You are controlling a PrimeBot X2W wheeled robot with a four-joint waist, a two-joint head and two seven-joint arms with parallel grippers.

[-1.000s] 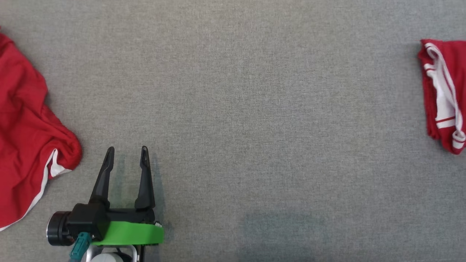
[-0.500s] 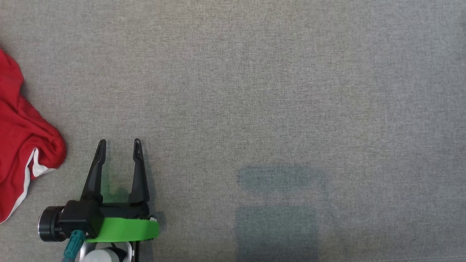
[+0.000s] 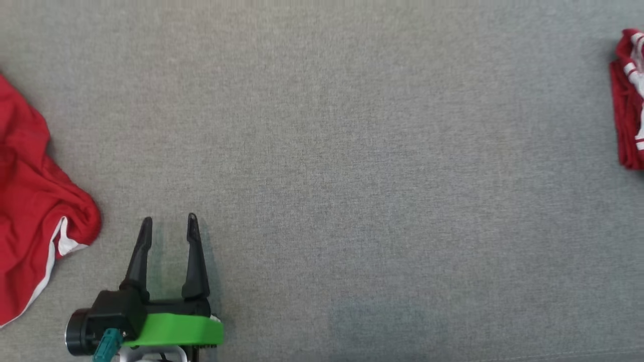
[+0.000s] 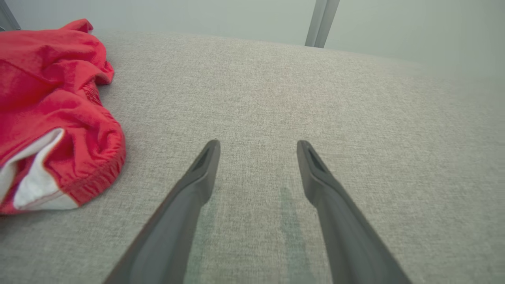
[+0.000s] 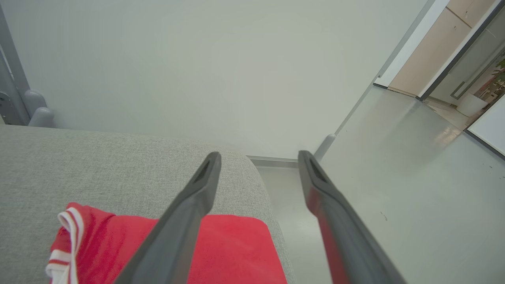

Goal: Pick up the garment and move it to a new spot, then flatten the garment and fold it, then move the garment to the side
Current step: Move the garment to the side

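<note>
— While your left end effector (image 3: pixel 169 219) hovers low over the grey counter (image 3: pixel 352 151) with its fingers spread wide and nothing between them, the crumpled red garment (image 3: pixel 30 201) lies just to its left, apart from it.
— Agreed. You can see the heap runs long from near to far down the counter's left side, and its white-lined hem (image 3: pixel 63 244) sits at the near end, the part closest to your fingertips.
— Your right end effector (image 5: pixel 259 154) stands just as wide, holding nothing; beneath it the folded garment (image 5: pixel 236 244), white-striped, rests by the counter's right edge, its long axis also near to far.
— That one looks finished to me. For the crumpled one your left arm is far the nearer; the right is well apart, across the counter.
— So I judge you turn left and come in at the hem.
</note>
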